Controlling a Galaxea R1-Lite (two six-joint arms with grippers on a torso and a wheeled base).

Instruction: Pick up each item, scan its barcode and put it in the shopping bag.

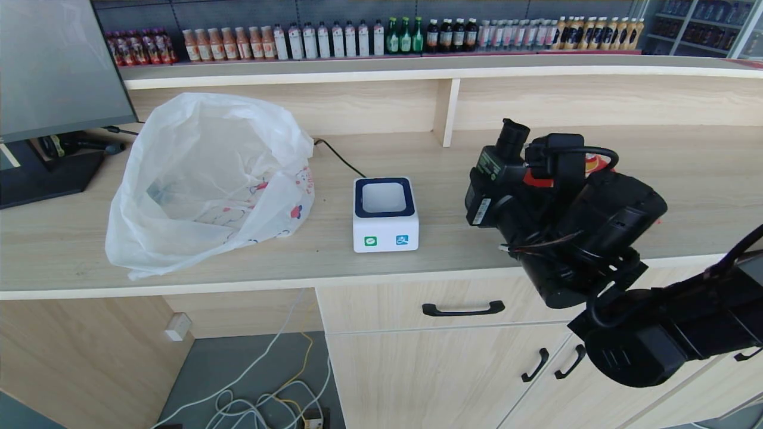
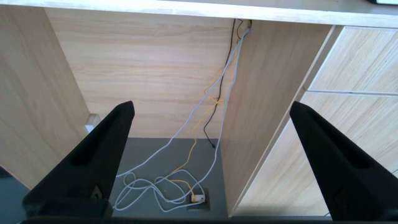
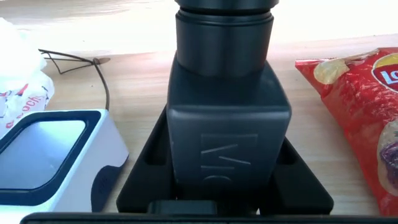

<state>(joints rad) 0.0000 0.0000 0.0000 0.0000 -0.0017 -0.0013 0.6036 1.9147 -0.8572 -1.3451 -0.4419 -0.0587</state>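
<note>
A: "Looking from the head, what does the right gripper [image 1: 503, 179] hold?"
B: "It clamps a dark bottle [image 1: 506, 149]. The scanner [image 1: 385, 214] sits beside it, the shopping bag [image 1: 208, 179] beyond that."
A: "Left wrist?"
B: "The left gripper [image 2: 211, 162] gapes wide, with cables [image 2: 174, 186] ahead of it."
A: "Right wrist?"
B: "The bottle is gripped. The scanner is near on one side, a red chip bag [image 3: 360, 118] on the other."

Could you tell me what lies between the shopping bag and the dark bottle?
The white barcode scanner stands on the counter between the shopping bag and the dark bottle, as the head view shows.
</note>
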